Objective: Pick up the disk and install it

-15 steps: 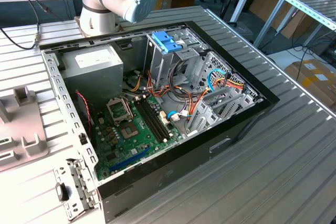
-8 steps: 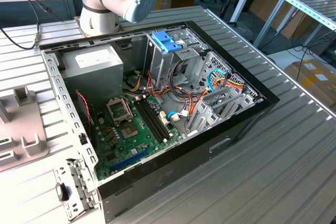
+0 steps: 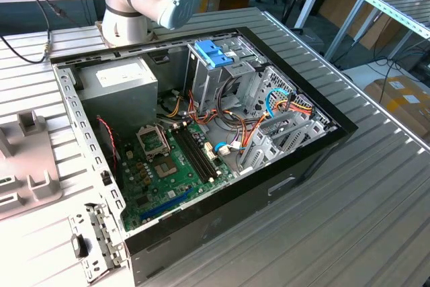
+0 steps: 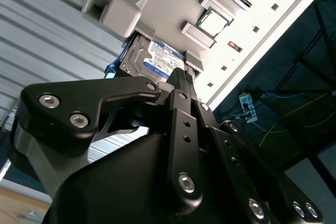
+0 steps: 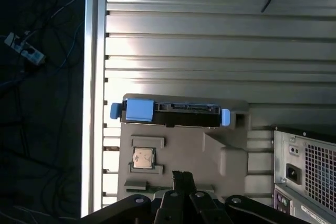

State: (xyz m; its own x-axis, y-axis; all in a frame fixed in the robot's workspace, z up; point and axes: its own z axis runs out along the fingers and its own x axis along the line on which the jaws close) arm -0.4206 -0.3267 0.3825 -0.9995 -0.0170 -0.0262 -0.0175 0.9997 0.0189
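Gripper (image 5: 182, 176) fingers pressed together, nothing between them, hanging over the grey fixture (image 5: 220, 153) in both wrist views. Disk (image 5: 176, 115) sits in that fixture on the side away from the gripper, untouched; blue rails at both ends, labelled face showing in the second wrist view. Processor chip (image 5: 143, 157) rests in a neighbouring pocket. Fixture lies on the slatted table (image 5: 184, 51), open computer case (image 3: 302, 179) beside it.

The exterior view looks down at a slant on the open computer case (image 3: 222, 213), fairly near. The first wrist view faces straight down from well above the grey fixture (image 5: 184, 148); the second wrist view sits closer, tilted. Both wrist views share that fixture and the disk (image 5: 184, 110)
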